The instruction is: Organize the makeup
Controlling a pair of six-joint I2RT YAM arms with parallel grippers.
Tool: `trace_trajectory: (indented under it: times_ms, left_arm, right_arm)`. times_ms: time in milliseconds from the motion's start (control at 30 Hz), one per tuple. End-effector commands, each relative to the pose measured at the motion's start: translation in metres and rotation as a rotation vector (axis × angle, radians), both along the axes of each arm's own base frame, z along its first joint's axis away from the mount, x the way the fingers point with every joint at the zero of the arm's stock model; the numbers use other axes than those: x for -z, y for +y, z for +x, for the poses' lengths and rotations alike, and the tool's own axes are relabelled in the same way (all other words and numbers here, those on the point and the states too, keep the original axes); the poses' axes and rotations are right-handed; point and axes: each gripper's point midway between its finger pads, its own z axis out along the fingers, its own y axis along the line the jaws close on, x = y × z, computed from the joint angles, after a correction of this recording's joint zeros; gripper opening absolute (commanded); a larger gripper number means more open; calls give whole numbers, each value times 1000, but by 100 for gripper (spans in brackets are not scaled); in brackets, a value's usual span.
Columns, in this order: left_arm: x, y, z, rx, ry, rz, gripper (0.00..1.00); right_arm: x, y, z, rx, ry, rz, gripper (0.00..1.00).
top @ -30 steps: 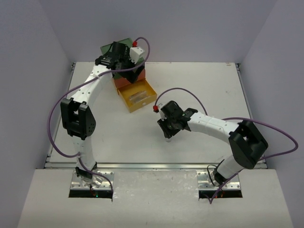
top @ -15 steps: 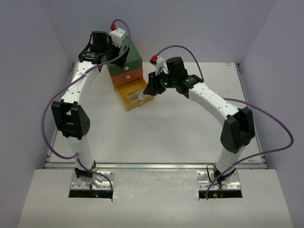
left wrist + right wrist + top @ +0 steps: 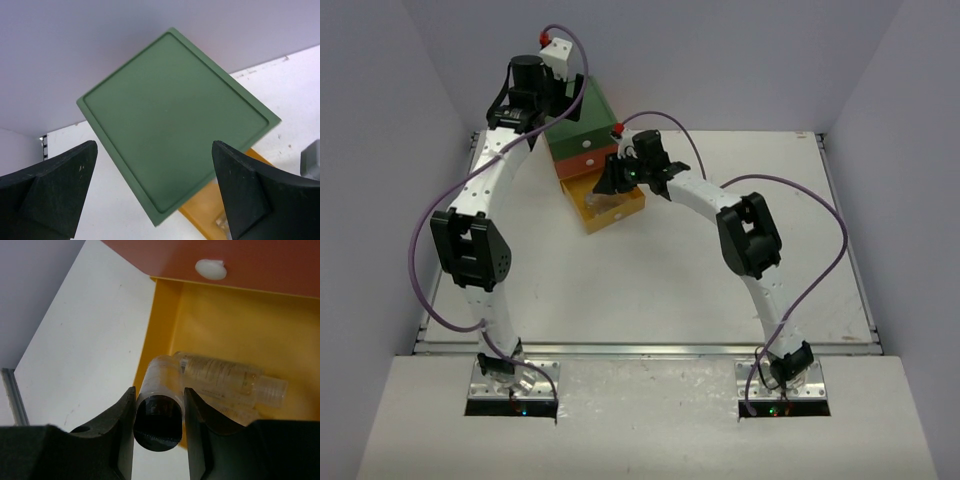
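My right gripper is shut on a small clear jar with a black cap. It holds the jar over the open yellow drawer, tilted into it. Two clear bottles lie inside that drawer. In the top view the right gripper is over the yellow drawer. My left gripper is open and empty, high above the green top of the drawer chest; it also shows in the top view. No palettes or tan bottles are in view.
The chest stands at the back of the table, green on top, with a shut orange drawer that has a white knob. The grey walls stand close behind and beside it.
My right arm swung from the middle of the table up to the yellow drawer with the jar. My left gripper lifted off the chest and moved back and left.
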Motion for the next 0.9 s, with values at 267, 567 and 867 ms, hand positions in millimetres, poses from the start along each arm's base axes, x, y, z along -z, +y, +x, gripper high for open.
trace_trajectory:
  times_ms: [267, 567, 867]
  left_arm:
    - [10, 19, 23, -93, -34, -10, 96]
    - [26, 15, 21, -63, 5, -24, 96]
    - [32, 9, 19, -35, 29, -35, 96]
  right_arm:
    - [-26, 22, 44, 90, -126, 157, 4]
    - [-13, 7, 65, 222, -119, 71, 47]
    - [-54, -22, 79, 275, -288, -40, 70]
